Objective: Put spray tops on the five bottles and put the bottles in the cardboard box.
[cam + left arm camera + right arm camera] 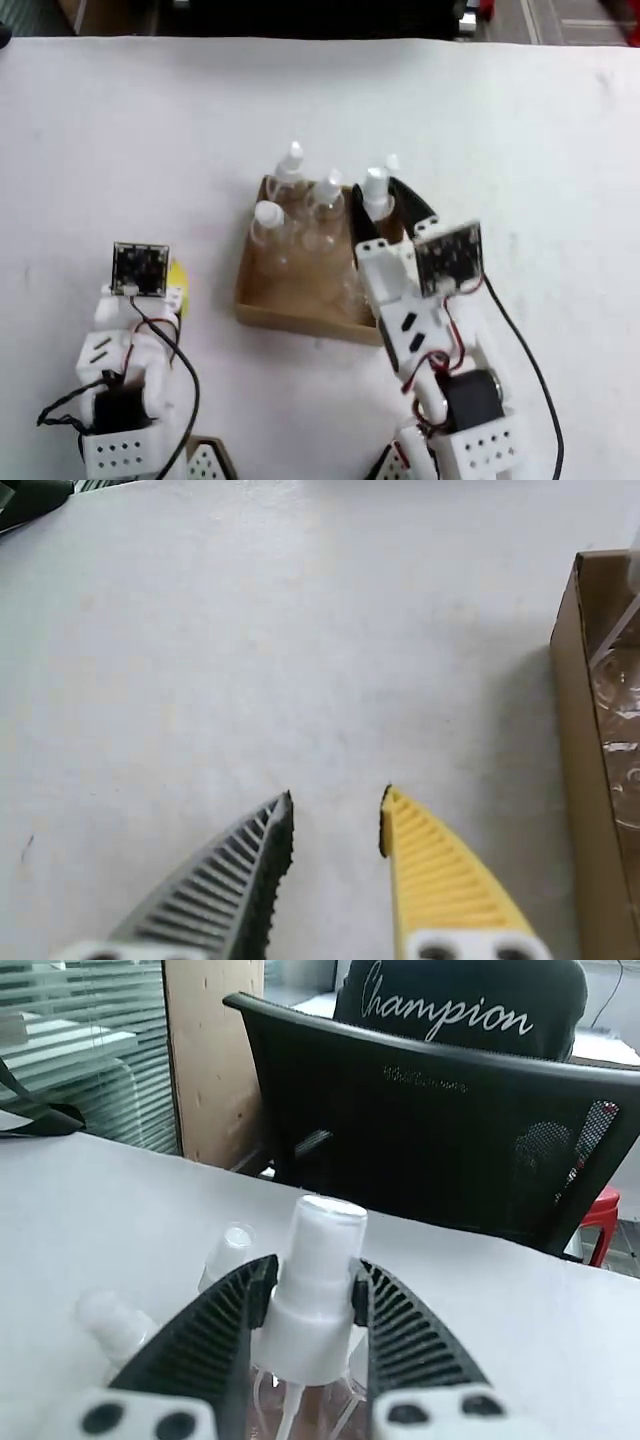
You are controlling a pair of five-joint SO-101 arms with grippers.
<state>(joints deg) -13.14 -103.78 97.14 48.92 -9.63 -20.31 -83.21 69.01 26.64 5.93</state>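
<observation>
Desk (pixel 120 120): white, matte, plain surface running across the whole high view. Cardboard box (pixel 300 308) sits flat on it near the middle, open side up, its side wall casting a soft shadow on the surface. Left arm (pixel 125 400) and right arm (pixel 450 390) stand at the near edge, either side of the box. Small dark mark (pixel 25 848) on the surface.

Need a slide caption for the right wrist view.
Right claw gripping the spray top of a clear bottle, white table behind.
</observation>
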